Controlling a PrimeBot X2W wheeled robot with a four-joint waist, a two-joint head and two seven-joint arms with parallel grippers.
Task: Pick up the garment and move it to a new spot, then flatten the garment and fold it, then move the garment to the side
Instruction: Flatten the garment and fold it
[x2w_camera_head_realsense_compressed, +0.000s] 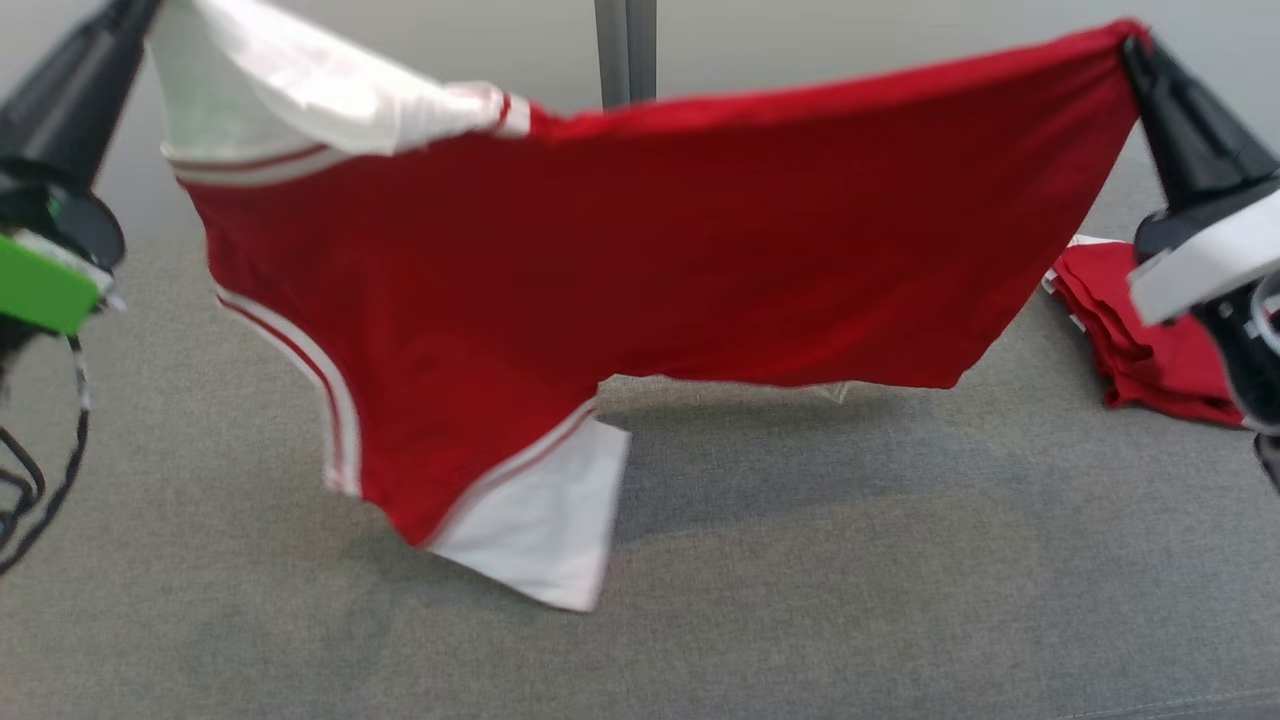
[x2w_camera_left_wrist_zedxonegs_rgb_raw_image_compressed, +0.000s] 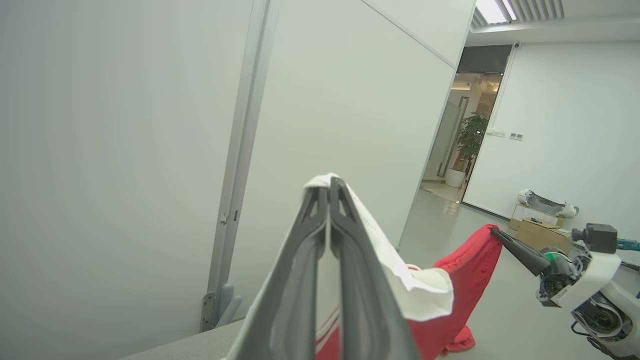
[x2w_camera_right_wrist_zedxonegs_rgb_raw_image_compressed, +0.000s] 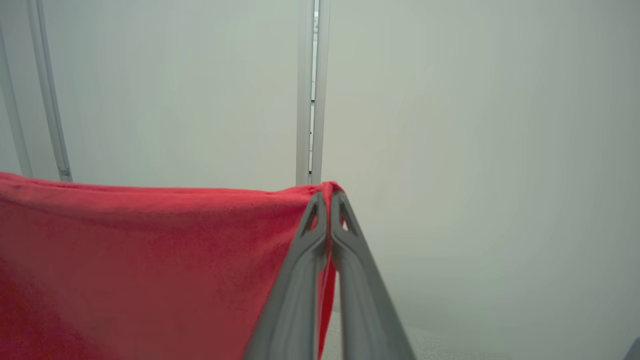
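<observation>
A red garment (x2w_camera_head_realsense_compressed: 640, 240) with white sleeves and white-striped trim hangs stretched in the air above the grey table (x2w_camera_head_realsense_compressed: 800, 560). My left gripper (x2w_camera_head_realsense_compressed: 140, 15) at the top left is shut on its white sleeve; in the left wrist view the fingers (x2w_camera_left_wrist_zedxonegs_rgb_raw_image_compressed: 327, 192) pinch white cloth (x2w_camera_left_wrist_zedxonegs_rgb_raw_image_compressed: 400, 270). At the top right my right gripper (x2w_camera_head_realsense_compressed: 1130, 40) is shut on a red corner, and the right wrist view shows the fingertips (x2w_camera_right_wrist_zedxonegs_rgb_raw_image_compressed: 327, 197) clamping the red edge (x2w_camera_right_wrist_zedxonegs_rgb_raw_image_compressed: 150, 240). A white sleeve end (x2w_camera_head_realsense_compressed: 540, 520) droops lowest, close to the table.
A folded pile of red clothes (x2w_camera_head_realsense_compressed: 1130, 340) lies at the table's right edge, behind my right arm. A grey post (x2w_camera_head_realsense_compressed: 625, 50) stands against the pale wall behind the table. The left wrist view shows cardboard boxes (x2w_camera_left_wrist_zedxonegs_rgb_raw_image_compressed: 540, 232) on the floor far off.
</observation>
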